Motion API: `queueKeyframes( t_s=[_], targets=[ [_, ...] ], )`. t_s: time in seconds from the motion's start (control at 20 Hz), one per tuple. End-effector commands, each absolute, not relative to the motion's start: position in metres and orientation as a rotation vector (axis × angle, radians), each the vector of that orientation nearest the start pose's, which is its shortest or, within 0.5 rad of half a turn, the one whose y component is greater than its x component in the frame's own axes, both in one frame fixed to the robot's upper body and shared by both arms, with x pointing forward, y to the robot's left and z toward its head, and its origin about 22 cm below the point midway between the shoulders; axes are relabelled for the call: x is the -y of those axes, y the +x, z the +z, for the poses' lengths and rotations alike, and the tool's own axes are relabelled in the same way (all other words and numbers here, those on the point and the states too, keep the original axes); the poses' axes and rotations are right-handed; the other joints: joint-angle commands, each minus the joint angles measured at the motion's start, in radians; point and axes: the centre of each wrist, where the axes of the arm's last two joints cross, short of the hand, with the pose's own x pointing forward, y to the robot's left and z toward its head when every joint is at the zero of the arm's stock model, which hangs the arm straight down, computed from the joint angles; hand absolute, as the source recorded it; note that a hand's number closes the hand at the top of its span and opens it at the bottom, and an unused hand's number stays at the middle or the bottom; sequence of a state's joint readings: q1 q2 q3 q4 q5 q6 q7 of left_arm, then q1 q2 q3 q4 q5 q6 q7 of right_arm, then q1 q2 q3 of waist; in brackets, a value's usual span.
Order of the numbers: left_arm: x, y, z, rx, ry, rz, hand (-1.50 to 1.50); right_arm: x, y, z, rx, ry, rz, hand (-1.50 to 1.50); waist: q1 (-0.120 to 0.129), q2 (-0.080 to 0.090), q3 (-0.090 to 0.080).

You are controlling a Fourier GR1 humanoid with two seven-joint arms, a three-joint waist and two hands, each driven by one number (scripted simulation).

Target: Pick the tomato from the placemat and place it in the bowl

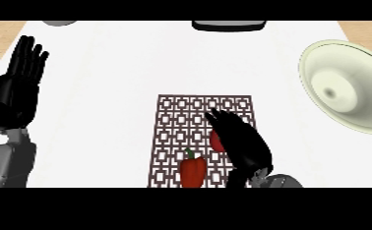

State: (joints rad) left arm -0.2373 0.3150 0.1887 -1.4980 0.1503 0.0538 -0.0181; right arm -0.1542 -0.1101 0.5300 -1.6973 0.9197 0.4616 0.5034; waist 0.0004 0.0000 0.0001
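Note:
A brown patterned placemat (174,126) lies in the middle of the white counter. On it a red tomato (216,141) shows only as a sliver, because my right hand (243,143) lies over it from the right, fingers stretched toward the upper left and not visibly curled round it. A red bell pepper (193,171) with a green stem sits on the mat just below and left of the tomato. The pale cream bowl (338,89) stands at the counter's right edge, well away from the hand. My left hand (22,89) rests open at the far left, fingers up.
A dark, flat object (229,25) sits at the counter's far edge, top centre. A grey round thing (58,22) peeks in at the top left. Wooden surface (356,27) shows beyond the counter's corners.

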Motion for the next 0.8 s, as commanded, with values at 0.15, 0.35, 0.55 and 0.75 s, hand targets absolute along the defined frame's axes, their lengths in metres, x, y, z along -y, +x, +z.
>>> queueKeyframes(
  t_s=[0.15, 0.35, 0.55, 0.75],
  targets=[
    [-0.329, 0.28, 0.07, 1.791, 0.248, 0.037, 0.0, 0.129, 0.25, 0.032, 1.081, -0.571, 1.369, -1.5, 0.003, 0.0, 0.0],
    [-0.332, 0.303, 0.082, 1.8, 0.258, 0.026, 0.0, 0.131, 0.253, 0.019, 1.037, -0.585, 1.362, -1.5, -0.002, 0.0, 0.0],
    [-0.347, 0.287, 0.078, 1.802, 0.225, 0.033, 0.0, 0.113, 0.254, -0.001, 1.048, -0.605, 1.384, -1.5, 0.003, 0.0, 0.0],
    [-0.34, 0.306, 0.085, 1.771, 0.247, 0.032, 0.0, 0.112, 0.266, 0.025, 1.196, -0.623, 1.384, 1.5, -0.001, 0.001, 0.0]
  ],
)
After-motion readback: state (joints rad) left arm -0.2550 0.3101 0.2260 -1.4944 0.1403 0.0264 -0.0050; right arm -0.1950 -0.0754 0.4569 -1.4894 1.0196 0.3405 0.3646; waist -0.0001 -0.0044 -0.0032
